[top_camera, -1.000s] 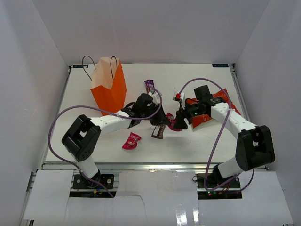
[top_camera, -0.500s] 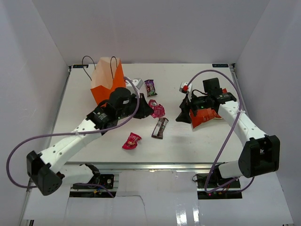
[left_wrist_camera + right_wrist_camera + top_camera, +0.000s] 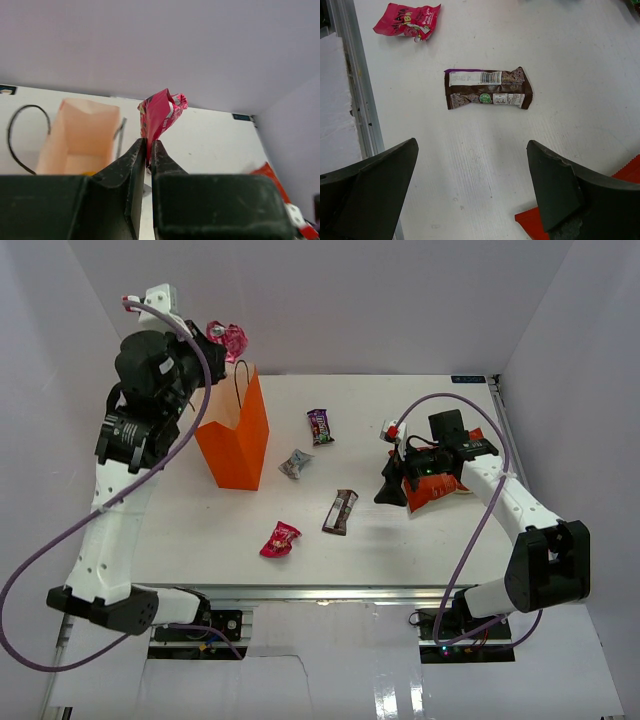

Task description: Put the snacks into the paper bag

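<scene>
My right fingers [image 3: 375, 190] stand wide apart, holding nothing, over the table [image 3: 600, 75] just short of the brown bar [image 3: 487, 88]. It is a flat, light, slick-wrapped thing I would pinch across its narrow width, while the chip bag [image 3: 440, 488] beside them looks puffy and crushable, best taken by a crimped edge. Farther off, my left fingers [image 3: 125, 170] are clamped on one edge of a pink candy [image 3: 160, 112], raised high near the open mouth of the paper bag [image 3: 82, 132], soft and nearly weightless.
</scene>
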Robot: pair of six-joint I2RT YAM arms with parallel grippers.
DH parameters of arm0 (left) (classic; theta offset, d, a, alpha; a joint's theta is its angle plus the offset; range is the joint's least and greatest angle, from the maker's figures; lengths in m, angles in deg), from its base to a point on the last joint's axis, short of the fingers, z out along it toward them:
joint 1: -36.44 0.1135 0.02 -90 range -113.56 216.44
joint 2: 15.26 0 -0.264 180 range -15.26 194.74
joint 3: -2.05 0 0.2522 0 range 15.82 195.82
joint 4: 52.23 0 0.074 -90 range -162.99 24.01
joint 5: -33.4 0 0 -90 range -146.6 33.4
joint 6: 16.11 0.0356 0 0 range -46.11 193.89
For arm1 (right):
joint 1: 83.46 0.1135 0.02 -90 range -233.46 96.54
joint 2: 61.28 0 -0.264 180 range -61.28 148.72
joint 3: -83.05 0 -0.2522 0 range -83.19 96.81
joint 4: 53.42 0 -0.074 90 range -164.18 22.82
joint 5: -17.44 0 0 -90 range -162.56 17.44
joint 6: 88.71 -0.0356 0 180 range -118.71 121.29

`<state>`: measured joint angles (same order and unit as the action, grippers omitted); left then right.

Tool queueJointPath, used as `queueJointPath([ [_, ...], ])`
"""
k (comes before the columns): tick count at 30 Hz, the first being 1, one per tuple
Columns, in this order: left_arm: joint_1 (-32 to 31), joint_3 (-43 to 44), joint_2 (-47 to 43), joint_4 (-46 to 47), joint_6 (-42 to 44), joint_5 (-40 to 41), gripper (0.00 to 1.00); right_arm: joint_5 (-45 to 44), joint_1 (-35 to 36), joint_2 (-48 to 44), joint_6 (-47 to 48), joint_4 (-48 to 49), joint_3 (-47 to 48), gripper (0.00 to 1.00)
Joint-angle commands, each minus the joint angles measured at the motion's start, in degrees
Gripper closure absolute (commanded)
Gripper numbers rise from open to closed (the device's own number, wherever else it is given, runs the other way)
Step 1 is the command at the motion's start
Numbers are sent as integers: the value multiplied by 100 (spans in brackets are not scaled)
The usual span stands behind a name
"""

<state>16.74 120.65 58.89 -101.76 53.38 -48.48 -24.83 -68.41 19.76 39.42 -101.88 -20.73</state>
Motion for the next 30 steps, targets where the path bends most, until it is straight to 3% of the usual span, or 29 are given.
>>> queueJointPath([
  [1, 615, 510, 520, -431, 197, -284, 100, 53, -37, 26, 107, -28, 3, 5],
  [7, 1240, 547, 969, -431, 205, -548, 100, 35, -90, 27, 124, -28, -32, 5],
  [18, 1320, -147, 1321, -273, 504, -751, 100, 53, -178, 193, 107, -37, 12, 5],
  [21, 1320, -262, 1400, -316, 522, -689, 92, 62, -186, 220, 107, -37, 47, 5],
  [26, 1320, -376, 1392, -343, 522, -619, 62, 62, -195, 255, 98, -46, 65, 5],
  [30, 1320, -210, 1313, -378, 504, -785, 45, 132, -195, 351, 63, -63, 161, 5],
])
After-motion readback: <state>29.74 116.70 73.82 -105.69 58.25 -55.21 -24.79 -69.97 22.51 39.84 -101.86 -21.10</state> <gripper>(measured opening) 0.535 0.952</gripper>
